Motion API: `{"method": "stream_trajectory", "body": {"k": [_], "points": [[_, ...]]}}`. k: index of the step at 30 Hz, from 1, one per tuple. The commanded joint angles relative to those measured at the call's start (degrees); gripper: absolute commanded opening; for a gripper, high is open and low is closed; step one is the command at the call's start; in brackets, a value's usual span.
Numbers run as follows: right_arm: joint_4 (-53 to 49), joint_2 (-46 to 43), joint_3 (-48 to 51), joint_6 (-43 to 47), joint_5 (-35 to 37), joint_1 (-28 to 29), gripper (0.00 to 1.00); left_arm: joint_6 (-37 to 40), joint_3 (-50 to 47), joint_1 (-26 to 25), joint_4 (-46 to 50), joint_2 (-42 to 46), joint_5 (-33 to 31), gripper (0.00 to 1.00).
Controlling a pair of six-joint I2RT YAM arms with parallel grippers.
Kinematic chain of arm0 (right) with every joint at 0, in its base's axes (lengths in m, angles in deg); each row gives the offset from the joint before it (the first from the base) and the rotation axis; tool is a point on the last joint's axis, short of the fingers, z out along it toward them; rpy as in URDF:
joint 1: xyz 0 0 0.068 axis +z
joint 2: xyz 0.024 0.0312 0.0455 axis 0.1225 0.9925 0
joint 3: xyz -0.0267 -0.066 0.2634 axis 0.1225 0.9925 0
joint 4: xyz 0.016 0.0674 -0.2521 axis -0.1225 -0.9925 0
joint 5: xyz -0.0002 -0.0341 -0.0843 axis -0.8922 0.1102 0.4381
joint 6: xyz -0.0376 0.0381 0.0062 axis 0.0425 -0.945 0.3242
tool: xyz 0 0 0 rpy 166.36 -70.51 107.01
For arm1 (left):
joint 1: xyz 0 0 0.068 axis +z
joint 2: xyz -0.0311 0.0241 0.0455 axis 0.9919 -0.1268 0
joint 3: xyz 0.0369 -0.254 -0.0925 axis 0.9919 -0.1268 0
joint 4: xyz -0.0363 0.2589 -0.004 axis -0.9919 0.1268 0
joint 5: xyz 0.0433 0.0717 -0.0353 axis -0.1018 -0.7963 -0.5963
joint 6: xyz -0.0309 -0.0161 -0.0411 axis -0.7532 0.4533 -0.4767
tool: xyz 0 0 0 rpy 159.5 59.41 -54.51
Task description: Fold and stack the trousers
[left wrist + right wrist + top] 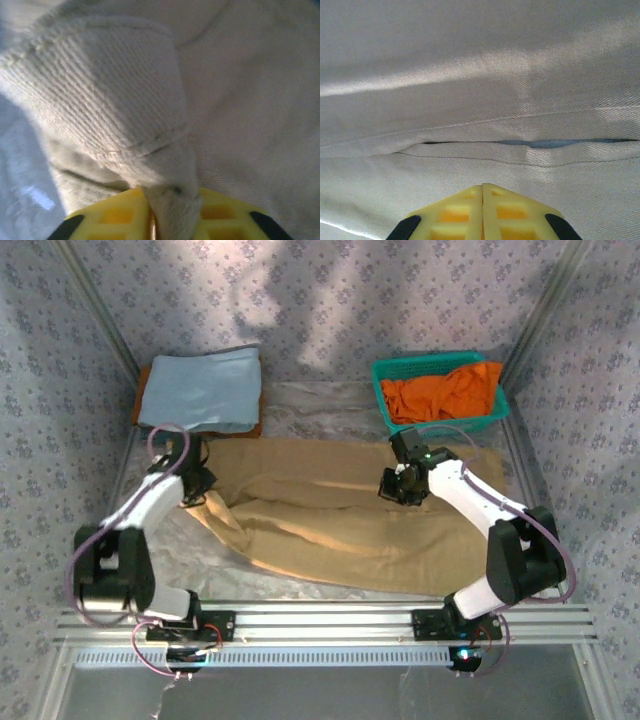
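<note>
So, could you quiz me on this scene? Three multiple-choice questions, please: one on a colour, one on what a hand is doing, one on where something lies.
1. The trousers are:
A black
B tan
C red

2. The left hand is:
A wide open
B gripping a bottle
C pinching a trouser fold

3. The orange garment lies:
A in the green basket
B on the trousers
C on the floor

Answers:
1 B, since the cloth spread across the table is tan.
2 C, since a fold sits squeezed between its yellow fingers.
3 A, since it is heaped inside the basket at the far right.
</note>
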Motion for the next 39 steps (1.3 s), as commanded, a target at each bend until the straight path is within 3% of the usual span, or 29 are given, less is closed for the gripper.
{"method": "stream_trajectory", "body": {"k": [1,5,9,13,21,26,29,30,35,39], "points": [[1.33,-0.98,1.81,-0.25,-1.7,-0.8,0.12,4.93,9.35,-4.66,4.19,-9.02,-0.6,0.3],[3.31,-2.41,3.79,-0.31,-2.61,-1.71,0.13,9.16,17.89,-9.33,8.72,-15.74,-0.15,0.47],[4.53,-3.27,5.36,-0.02,-3.49,-2.44,0.13,11.52,17.76,-10.39,9.9,-11.15,0.71,0.65],[6.37,-3.27,5.54,0.1,-4.37,-2.54,0.13,13.11,16.23,-8.62,11.29,-4.25,-0.1,0.68],[9.46,-2.36,7.46,0.07,-6.65,-2.6,0.13,12.99,16.45,-0.16,12.4,-8.9,3.1,0.48],[10.0,-2.68,8.99,0.09,-6.75,-2.69,0.13,14.5,19.14,0.24,12.0,-14.65,5.66,0.45],[10.07,-2.96,9.6,0.1,-6.67,-2.72,0.13,14.78,20.7,0.49,11.95,-17.31,4.6,0.37],[10.08,-3.07,9.65,0.07,-6.75,-2.79,0.13,14.61,20.9,0.53,11.99,-17.78,3.61,0.3],[10.1,-3.94,10.21,0.04,-6.66,-2.67,0.12,12.58,18.04,0.42,12.0,-14.11,0.36,0.0],[10.9,-3.97,10.38,0.1,-7.61,-2.23,0.12,9.14,13.22,0.34,14.33,-6.48,-1.36,0.0]]}}
